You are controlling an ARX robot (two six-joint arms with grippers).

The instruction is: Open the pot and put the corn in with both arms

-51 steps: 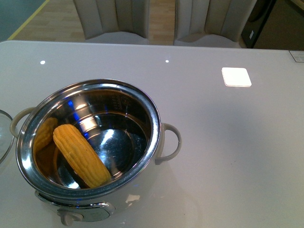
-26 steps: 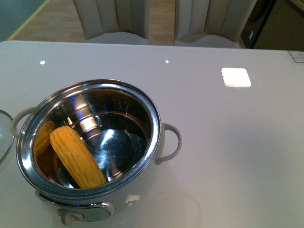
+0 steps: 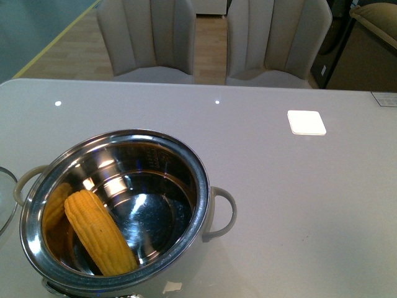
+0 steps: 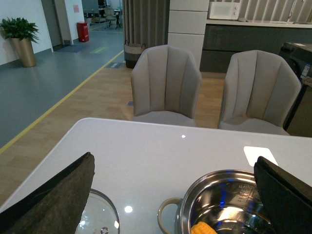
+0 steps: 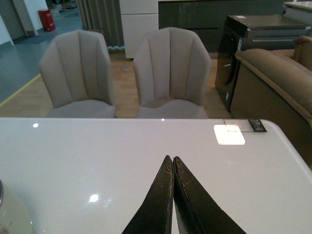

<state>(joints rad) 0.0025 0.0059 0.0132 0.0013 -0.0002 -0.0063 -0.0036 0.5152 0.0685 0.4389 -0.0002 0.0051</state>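
Note:
The pot (image 3: pixel 202 181) stands open at the near left of the table, its steel bowl shiny inside. The yellow corn (image 3: pixel 99 233) lies slanted in the bowl against the left wall, mirrored in the steel. The glass lid (image 3: pixel 5 200) rests on the table left of the pot. No arm shows in the front view. In the left wrist view my left gripper (image 4: pixel 174 161) is open and empty, its fingers (image 4: pixel 58 195) spread wide above the lid (image 4: pixel 100 214) and the pot (image 4: pixel 195 214). My right gripper (image 5: pixel 171 159) is shut on nothing, above bare table right of the pot.
A white square of reflected light lies on the white table (image 3: pixel 298 211) at the far right. Two beige chairs (image 3: pixel 146 37) (image 3: pixel 276 37) stand behind the far edge. A brown sofa (image 5: pixel 273 73) is off to the right.
The corn has slid a little toward the bowl's left wall. The whole scene sits lower in the front view, showing more of the chairs.

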